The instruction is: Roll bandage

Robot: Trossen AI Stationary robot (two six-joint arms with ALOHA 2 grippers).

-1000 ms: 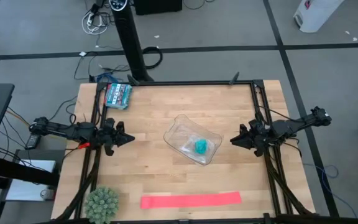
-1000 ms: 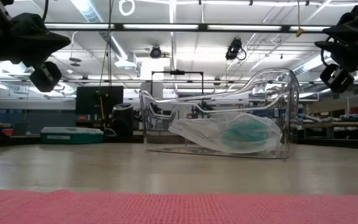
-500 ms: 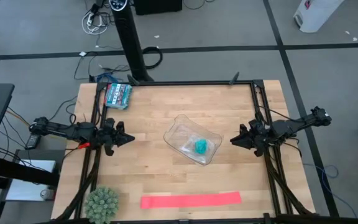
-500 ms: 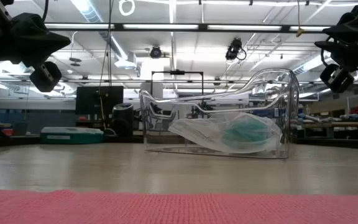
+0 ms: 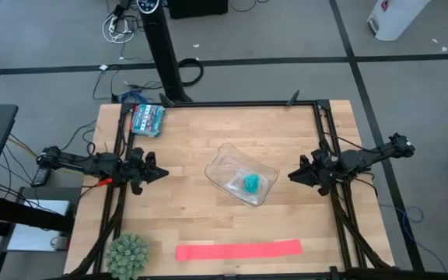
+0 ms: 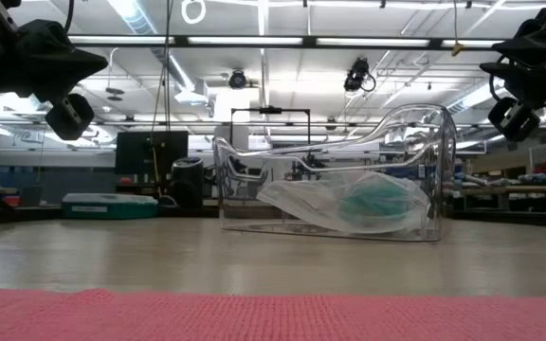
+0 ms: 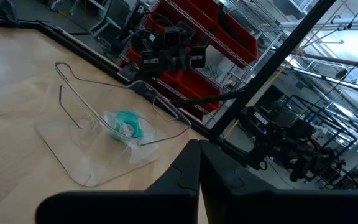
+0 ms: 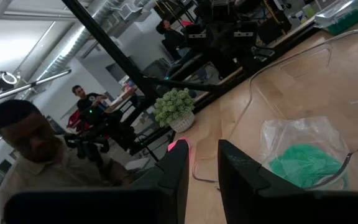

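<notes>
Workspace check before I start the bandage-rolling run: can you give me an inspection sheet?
Surface: wooden table, clear plastic tray in the middle.
Job's things: bandage lies as a flat unrolled strip along the near edge, untouched.
Clutter: clear plastic tray holding a teal roll; green potted plant; teal packet at the far left corner.
Grippers: left gripper and right gripper hover at opposite table edges, left fingers shut, right fingers part open, both empty.
Cables: bundles beside the left arm and on the floor.
Surroundings: people visible in the right wrist view.
</notes>
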